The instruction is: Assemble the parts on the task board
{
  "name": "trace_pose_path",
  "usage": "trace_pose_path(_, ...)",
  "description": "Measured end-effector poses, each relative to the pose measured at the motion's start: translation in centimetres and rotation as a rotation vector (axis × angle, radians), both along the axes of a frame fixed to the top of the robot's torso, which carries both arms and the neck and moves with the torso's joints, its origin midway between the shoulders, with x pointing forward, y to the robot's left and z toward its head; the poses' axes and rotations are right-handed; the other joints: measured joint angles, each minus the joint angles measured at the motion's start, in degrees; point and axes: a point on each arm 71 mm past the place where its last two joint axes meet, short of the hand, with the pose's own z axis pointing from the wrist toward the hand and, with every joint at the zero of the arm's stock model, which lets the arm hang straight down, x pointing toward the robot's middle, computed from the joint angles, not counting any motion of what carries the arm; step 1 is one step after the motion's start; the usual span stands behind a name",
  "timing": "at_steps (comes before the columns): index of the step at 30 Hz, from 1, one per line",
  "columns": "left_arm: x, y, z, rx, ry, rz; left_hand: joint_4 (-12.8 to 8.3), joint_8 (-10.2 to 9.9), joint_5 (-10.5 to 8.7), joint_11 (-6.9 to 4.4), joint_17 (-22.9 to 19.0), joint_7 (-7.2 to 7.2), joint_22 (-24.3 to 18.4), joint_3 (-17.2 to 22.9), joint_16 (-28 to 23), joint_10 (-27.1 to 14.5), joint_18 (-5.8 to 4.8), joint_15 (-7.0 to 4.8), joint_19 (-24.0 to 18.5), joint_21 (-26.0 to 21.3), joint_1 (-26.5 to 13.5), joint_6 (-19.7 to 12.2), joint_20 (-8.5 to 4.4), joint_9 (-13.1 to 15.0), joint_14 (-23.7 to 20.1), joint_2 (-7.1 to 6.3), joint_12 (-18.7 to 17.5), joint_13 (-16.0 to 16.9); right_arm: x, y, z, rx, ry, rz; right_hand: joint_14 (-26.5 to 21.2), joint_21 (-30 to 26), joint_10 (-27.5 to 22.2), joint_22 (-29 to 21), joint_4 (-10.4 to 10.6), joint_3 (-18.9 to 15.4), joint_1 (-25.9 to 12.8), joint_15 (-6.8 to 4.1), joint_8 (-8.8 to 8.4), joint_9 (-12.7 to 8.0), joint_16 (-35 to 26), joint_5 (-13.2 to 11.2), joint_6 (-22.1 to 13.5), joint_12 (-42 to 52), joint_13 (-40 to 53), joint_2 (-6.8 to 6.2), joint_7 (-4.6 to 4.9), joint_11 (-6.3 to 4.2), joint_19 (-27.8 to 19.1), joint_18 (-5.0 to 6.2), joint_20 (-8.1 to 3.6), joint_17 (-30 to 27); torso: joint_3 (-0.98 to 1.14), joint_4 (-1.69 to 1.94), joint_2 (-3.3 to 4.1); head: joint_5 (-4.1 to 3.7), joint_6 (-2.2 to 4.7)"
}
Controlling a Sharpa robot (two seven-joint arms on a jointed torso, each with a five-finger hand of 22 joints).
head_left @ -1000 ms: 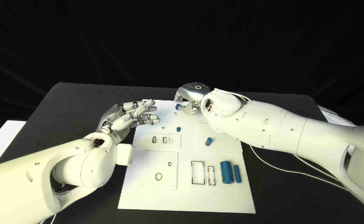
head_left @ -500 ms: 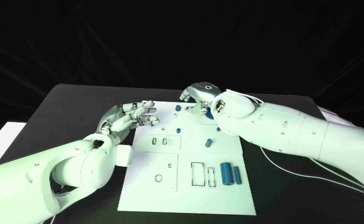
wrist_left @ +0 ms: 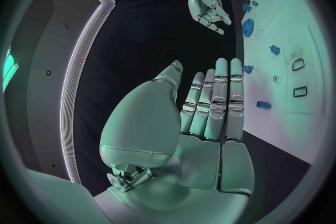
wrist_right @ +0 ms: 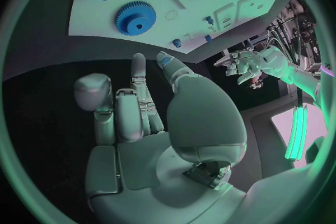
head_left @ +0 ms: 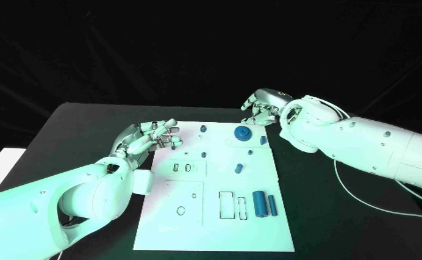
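R hand (head_left: pixel 264 108) empty, fingers loosely apart, off board's far-R corner | L hand (head_left: pixel 147 137) empty, fingers spread, at board's L edge | blue gear (head_left: pixel 242 132) flat on task board (head_left: pixel 211 223), far end, near R hand

A robotics lab or test cell, staged rather than lived in. Black cloth drapes hang behind a matte black desk (head_left: pixel 79 126), shutting off any background. On the desk, between the two silver hands, lies a flat white plastic task board (head_left: pixel 215 211) with cut-out slots and small blue parts, including a blue toothed gear (head_left: pixel 242 132).
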Motion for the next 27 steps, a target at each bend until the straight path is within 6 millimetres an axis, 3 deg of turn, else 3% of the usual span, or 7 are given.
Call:
trace_pose_path(3,0.0,0.0,0.0,0.0,0.0,0.0,0.0,0.0,0.0,0.0,0.0,0.0,0.0,0.0,0.0,0.0,0.0,0.0,0.0,0.0,0.0,0.0,0.0,0.0,0.0,0.0,0.0,0.0,0.1,-0.2,-0.3,-0.005,0.036,-0.012,-0.03,1.85,-3.77,2.18,1.6,-2.68,1.76,0.03,0.24,0.0,1.32,0.0,0.04,6.59,8.43,1.09,-0.28,0.24,-0.2,0.01,-0.2,1.16,0.08,-0.06,0.0,0.01,-0.04)
trace_pose_path(7,0.0,0.0,0.0,0.0,0.0,0.0,-0.16,0.0,0.0,0.0,0.0,0.0,0.0,-0.16,0.0,0.0,0.0,0.0,0.0,0.0,0.0,0.0,0.0,0.0,0.0,0.0,0.0,0.0,0.3,-0.2,-0.8,-0.019,0.073,-0.021,-0.12,3.0,-3.76,3.81,2.45,-3.98,2.06,0.13,0.23,-0.01,2.36,0.0,0.18,11.66,14.5,1.38,-0.15,0.23,-0.2,0.02,-0.2,2.38,0.08,-0.08,0.0,0.01,-0.17)
trace_pose_path(8,0.1,0.0,0.0,0.0,0.0,0.0,-0.16,0.0,0.0,0.0,0.0,0.0,0.0,-0.16,0.0,0.0,0.01,0.0,0.0,0.0,0.0,0.0,0.0,0.0,0.0,0.0,0.0,0.0,0.3,-0.1,-1.0,-0.022,0.08,-0.022,-0.13,3.16,-3.76,4.08,2.56,-4.18,2.08,0.13,0.23,-0.01,2.37,0.0,0.27,12.36,15.4,1.36,-0.06,0.23,-0.2,-0.56,-0.2,2.57,0.07,-0.1,0.0,0.01,-0.19)
trace_pose_path(27,0.1,-0.1,0.0,-0.001,0.0,-0.002,-0.16,0.0,0.0,0.0,0.04,0.0,0.0,-0.16,0.0,0.0,0.0,0.0,0.0,0.0,0.0,0.0,0.0,0.0,0.0,0.0,0.0,0.0,0.4,0.3,-3.3,-0.081,0.149,-0.027,-0.12,4.06,-3.74,5.63,2.68,-4.84,3.66,0.13,0.44,0.04,3.43,0.23,0.45,16.92,21.46,1.9,-0.23,0.24,-0.2,-0.81,-0.2,4.11,-0.01,-0.14,-0.03,-0.01,-0.68)
